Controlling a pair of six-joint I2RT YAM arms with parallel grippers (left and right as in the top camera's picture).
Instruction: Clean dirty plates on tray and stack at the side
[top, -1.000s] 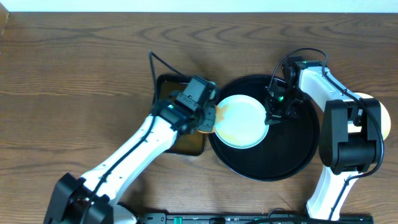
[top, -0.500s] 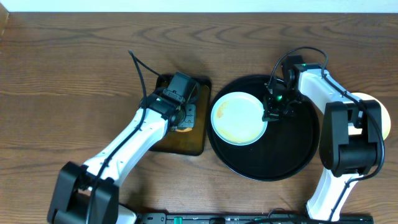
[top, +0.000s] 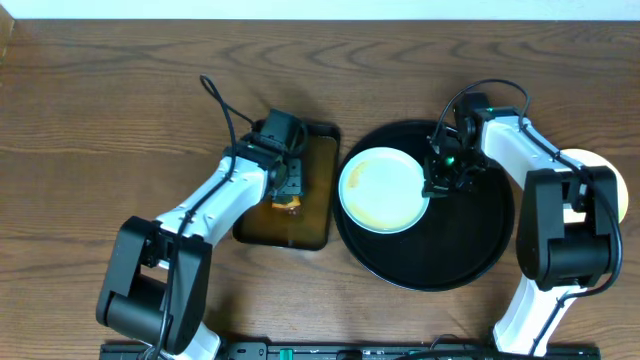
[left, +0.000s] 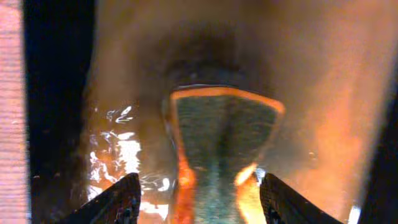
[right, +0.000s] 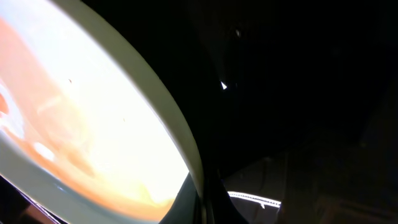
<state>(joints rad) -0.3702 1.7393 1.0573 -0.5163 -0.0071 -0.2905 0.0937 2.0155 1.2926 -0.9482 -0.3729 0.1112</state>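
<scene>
A pale mint-white plate (top: 383, 190) with a faint orange smear lies on the left part of the round black tray (top: 470, 250). My right gripper (top: 437, 185) is shut on its right rim. The right wrist view shows that plate (right: 93, 112) with its edge pinched at my right gripper (right: 202, 199). My left gripper (top: 285, 195) hangs open over the brown rectangular tray (top: 310, 225). An orange sponge with a green scouring face (left: 221, 143) stands in wet, glistening liquid between the spread fingers (left: 115, 202), apart from both. A pale yellow plate (top: 618, 195) lies at the far right, partly behind my right arm.
The brown tray sits directly left of the black tray, their rims almost touching. A black cable (top: 222, 105) loops up behind my left arm. Bare wooden table (top: 100, 120) stretches to the left and along the back.
My left arm swung left from the plate to the brown tray, carrying the sponge, and its jaws opened and let the sponge go. My right gripper stayed on the plate's rim.
</scene>
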